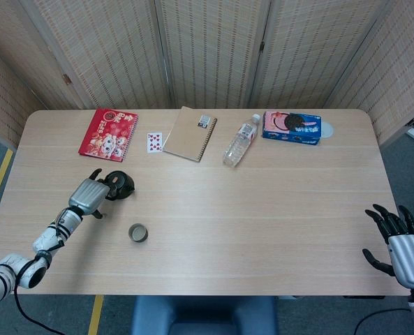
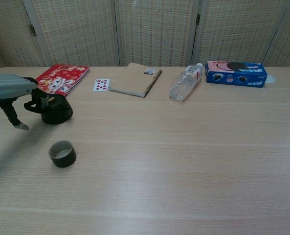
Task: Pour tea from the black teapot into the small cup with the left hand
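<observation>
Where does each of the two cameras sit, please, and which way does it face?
Head view: high above the near table edge, looking steeply down on the whole table; shows the left hand with its forearm at the teapot, and the right hand at the lower right.
Chest view: low at the near edge, looking across the table toward the screens; shows only the left hand.
Shared: left hand, teapot, cup, red book, bottle.
</observation>
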Action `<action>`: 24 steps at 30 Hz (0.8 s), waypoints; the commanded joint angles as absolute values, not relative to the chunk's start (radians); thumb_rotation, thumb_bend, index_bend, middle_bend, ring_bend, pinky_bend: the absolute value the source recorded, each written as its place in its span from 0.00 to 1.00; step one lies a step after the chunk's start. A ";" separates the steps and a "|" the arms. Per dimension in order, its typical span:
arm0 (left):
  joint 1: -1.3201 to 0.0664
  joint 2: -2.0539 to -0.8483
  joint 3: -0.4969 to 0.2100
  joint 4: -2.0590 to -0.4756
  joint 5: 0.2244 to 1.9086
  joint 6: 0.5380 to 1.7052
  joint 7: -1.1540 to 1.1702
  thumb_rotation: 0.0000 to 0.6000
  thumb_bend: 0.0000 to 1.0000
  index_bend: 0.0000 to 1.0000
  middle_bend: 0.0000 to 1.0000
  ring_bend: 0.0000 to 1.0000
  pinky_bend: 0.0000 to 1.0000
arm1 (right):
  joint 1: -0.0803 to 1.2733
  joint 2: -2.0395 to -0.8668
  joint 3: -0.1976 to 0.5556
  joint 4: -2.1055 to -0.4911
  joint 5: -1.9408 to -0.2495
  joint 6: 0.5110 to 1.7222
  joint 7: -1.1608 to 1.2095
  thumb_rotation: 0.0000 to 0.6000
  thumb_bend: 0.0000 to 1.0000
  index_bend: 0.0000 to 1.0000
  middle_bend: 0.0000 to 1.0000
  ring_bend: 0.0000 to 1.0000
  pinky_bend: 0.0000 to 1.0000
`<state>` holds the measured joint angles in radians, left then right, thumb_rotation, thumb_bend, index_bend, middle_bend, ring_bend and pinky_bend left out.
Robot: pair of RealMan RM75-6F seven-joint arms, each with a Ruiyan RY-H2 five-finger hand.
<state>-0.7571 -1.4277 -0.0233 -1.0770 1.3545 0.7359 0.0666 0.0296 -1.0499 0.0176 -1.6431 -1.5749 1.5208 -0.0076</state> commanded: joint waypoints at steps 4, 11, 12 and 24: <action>-0.752 -1.434 -0.020 -1.066 1.356 0.732 0.056 1.00 0.19 0.43 0.49 0.38 0.00 | 0.032 -1.050 0.019 -1.645 -1.576 1.518 -0.010 1.00 0.28 0.15 0.15 0.19 0.02; -0.748 -1.447 -0.014 -1.044 1.361 0.724 0.033 1.00 0.19 0.44 0.49 0.38 0.00 | 0.033 -1.052 0.021 -1.647 -1.572 1.515 -0.013 1.00 0.28 0.15 0.15 0.19 0.02; -0.748 -1.448 -0.013 -1.042 1.362 0.722 0.031 1.00 0.19 0.44 0.49 0.38 0.00 | 0.033 -1.052 0.021 -1.647 -1.572 1.515 -0.013 1.00 0.28 0.15 0.15 0.19 0.02; -0.738 -1.479 -0.005 -0.995 1.368 0.711 0.002 1.00 0.19 0.48 0.53 0.40 0.00 | 0.032 -1.050 0.023 -1.651 -1.569 1.518 -0.016 1.00 0.28 0.15 0.15 0.19 0.02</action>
